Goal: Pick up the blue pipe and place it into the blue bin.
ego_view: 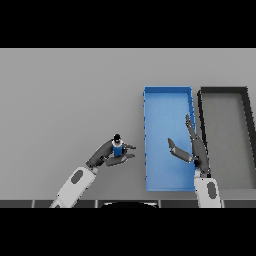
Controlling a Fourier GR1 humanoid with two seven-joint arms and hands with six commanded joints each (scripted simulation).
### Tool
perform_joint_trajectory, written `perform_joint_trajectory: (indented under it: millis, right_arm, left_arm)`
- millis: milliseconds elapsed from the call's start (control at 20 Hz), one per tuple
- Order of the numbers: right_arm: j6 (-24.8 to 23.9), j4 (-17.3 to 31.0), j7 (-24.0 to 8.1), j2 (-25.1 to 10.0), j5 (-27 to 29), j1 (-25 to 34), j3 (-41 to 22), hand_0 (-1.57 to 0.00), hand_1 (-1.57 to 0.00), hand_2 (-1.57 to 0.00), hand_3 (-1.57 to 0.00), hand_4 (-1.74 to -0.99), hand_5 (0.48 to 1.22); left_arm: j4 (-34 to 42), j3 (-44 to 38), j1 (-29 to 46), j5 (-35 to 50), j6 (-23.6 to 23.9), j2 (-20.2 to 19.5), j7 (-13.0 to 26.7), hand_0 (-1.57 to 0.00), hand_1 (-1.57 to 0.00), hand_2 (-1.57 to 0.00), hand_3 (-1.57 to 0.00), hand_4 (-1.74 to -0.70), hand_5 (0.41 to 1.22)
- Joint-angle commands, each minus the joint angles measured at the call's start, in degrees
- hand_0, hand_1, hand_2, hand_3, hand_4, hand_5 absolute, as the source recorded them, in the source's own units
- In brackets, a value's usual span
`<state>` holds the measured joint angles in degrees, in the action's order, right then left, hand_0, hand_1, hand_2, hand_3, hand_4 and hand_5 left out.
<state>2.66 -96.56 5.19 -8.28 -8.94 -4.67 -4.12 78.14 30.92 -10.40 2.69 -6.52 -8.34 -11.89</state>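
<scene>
Left hand (111, 154) clamped on blue pipe (118, 148), left of blue bin (167, 95), right hand (196, 150) fingers spread over bin, grey bench (65, 100)

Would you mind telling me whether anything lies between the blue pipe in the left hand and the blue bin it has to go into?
Nothing visible does. The left hand is curled round the blue pipe, and only bare table separates it from the blue bin. The right hand hovers open over the bin's right side, not in that path.
</scene>
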Motion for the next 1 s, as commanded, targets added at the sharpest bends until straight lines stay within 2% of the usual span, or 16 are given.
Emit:
perform_joint_trajectory:
  millis: [0,150,200,300,400,600,700,900,950]
  right_arm:
    - [0.29,0.15,-0.31,0.03,0.68,0.11,0.28,0.0,0.0,0.0,0.0,-1.219,0.628]
    - [-0.05,0.91,-1.17,-0.29,0.31,0.74,0.62,0.0,0.0,0.0,0.0,-1.226,0.636]
    - [-0.13,0.61,0.0,-0.37,-0.26,0.15,0.31,0.0,0.0,0.0,0.0,-1.22,0.638]
    - [-0.42,0.39,0.21,-0.72,-0.93,-0.2,0.33,0.0,0.0,0.0,0.0,-1.204,0.64]
    - [-0.56,0.31,0.86,-0.71,-1.64,-0.49,-0.08,0.0,0.0,0.0,0.0,-1.184,0.643]
    - [-0.84,0.97,-0.03,-0.75,-1.58,0.48,0.32,0.0,0.0,0.0,0.0,-1.158,0.643]
    - [-0.84,1.41,0.71,-0.88,-1.7,0.48,0.38,0.0,0.0,0.0,0.0,-1.151,0.643]
    - [-6.91,-5.31,2.06,2.58,-6.98,-7.8,-1.61,0.0,0.0,0.0,0.0,-1.138,0.643]
    - [-8.83,-7.71,1.99,3.74,-8.77,-10.76,-2.27,0.0,0.0,0.0,0.0,-1.166,0.643]
  left_arm:
    - [0.91,-0.53,-0.44,-0.15,0.6,0.17,0.48,-1.47,-1.48,-1.5,-1.49,-1.48,1.188]
    - [4.38,-1.34,-0.84,0.34,0.08,0.89,-0.19,-1.52,-1.53,-1.53,-1.53,-1.47,1.204]
    - [5.55,-1.28,-1.08,0.43,-0.18,1.33,0.13,-1.53,-1.53,-1.54,-1.54,-1.47,1.207]
    - [7.55,-1.12,-2.35,0.33,-0.65,2.26,3.39,-1.54,-1.55,-1.55,-1.55,-1.47,1.212]
    - [9.54,-1.22,-2.96,0.27,-1.88,2.11,3.48,-1.55,-1.56,-1.56,-1.56,-1.47,1.215]
    - [11.98,-1.51,-4.69,0.52,-3.59,2.96,7.62,-1.56,-1.56,-1.57,-1.57,-1.47,1.219]
    - [12.15,-1.5,-4.3,-0.4,-3.99,3.34,7.91,-1.57,-1.57,-1.57,-1.57,-1.47,1.22]
    - [11.72,-2.46,-4.12,-1.24,-4.86,4.14,8.16,-1.57,-1.57,-1.57,-1.57,-1.47,1.22]
    - [11.19,-2.37,-3.94,-2.04,-5.05,4.38,7.68,-1.57,-1.57,-1.57,-1.57,-1.47,1.22]
